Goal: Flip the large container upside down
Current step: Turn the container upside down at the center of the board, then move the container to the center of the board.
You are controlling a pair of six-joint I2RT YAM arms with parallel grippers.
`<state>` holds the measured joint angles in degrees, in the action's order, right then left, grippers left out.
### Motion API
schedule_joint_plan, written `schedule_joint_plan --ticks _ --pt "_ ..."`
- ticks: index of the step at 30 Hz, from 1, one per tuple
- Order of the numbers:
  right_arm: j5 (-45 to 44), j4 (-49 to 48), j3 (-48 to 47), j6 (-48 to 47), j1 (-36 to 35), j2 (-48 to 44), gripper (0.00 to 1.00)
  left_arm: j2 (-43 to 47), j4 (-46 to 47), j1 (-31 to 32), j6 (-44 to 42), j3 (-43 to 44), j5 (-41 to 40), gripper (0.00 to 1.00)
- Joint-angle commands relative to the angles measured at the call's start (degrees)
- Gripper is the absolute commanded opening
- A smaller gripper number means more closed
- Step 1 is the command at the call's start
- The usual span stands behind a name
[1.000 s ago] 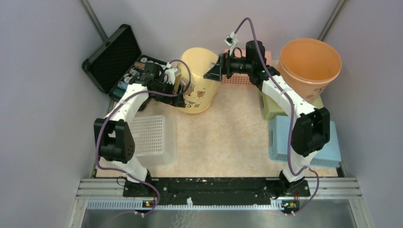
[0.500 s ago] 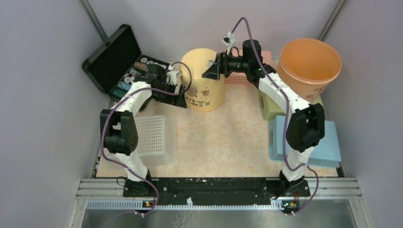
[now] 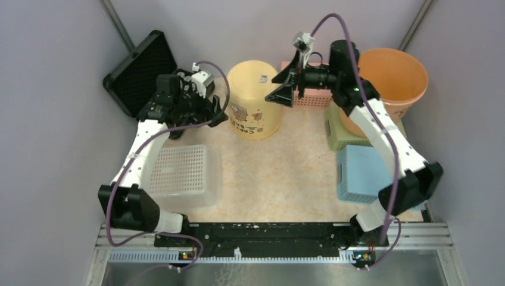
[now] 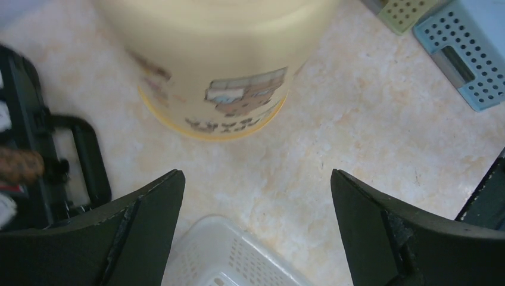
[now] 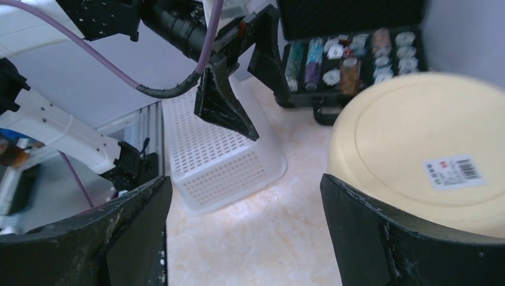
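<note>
Left gripper [image 3: 215, 113]: standing spread wide and gripping nothing, pulled back to the left of the yellow bucket [image 3: 255, 100], clear of its wall where half a second ago it was sitting against it.
Right gripper [image 3: 284, 95]: also splayed and empty, lifting off to the bucket's right rather than pressing its upper side.
Yellow bucket: resting rim-down on the beige tabletop [image 3: 280, 173] at the back centre, flat base with its barcode sticker [image 5: 454, 171] facing up.
Change: both arms are backing away from a container now standing alone.
Meaning: the flip is looking finished; only retreat is likely remaining.
Nearby: white basket [image 3: 181, 176], black case [image 3: 143, 71], orange bucket [image 3: 390, 77].
</note>
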<state>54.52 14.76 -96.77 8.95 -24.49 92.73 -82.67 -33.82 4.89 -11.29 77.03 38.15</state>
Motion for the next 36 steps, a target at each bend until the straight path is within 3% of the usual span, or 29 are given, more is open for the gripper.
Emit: schedule_joint_plan --ticks 1,6,10,14,17,25,36 --pt "-5.84 14.22 -2.02 -19.76 0.79 -14.4 0.98 5.28 3.6 8.1 -10.54 2.5 -1.28 0.99" --pt "-31.0 26.09 -2.4 -33.4 0.94 -23.29 0.99 3.76 3.3 22.92 -17.73 6.01 -14.92 0.99" --pt "-47.69 26.83 3.64 -40.36 1.65 -29.87 0.99 -1.79 3.41 29.19 -19.68 10.56 -23.69 0.99" --pt "-57.69 27.99 8.6 -44.08 3.08 -33.66 0.99 -6.86 5.31 33.37 -20.44 13.05 -37.96 0.99" --pt "-61.38 28.7 11.67 -45.21 3.9 -35.19 0.99 -8.73 7.6 34.6 -20.43 13.22 -45.95 0.99" --pt "-69.16 26.41 16.95 -45.84 5.25 -36.16 0.99 -12.61 13.77 34.67 -22.72 12.16 -56.84 0.99" --pt "-69.79 26.14 17.36 -45.96 5.68 -36.21 0.99 -17.07 20.0 34.57 -27.45 13.5 -67.52 0.99"
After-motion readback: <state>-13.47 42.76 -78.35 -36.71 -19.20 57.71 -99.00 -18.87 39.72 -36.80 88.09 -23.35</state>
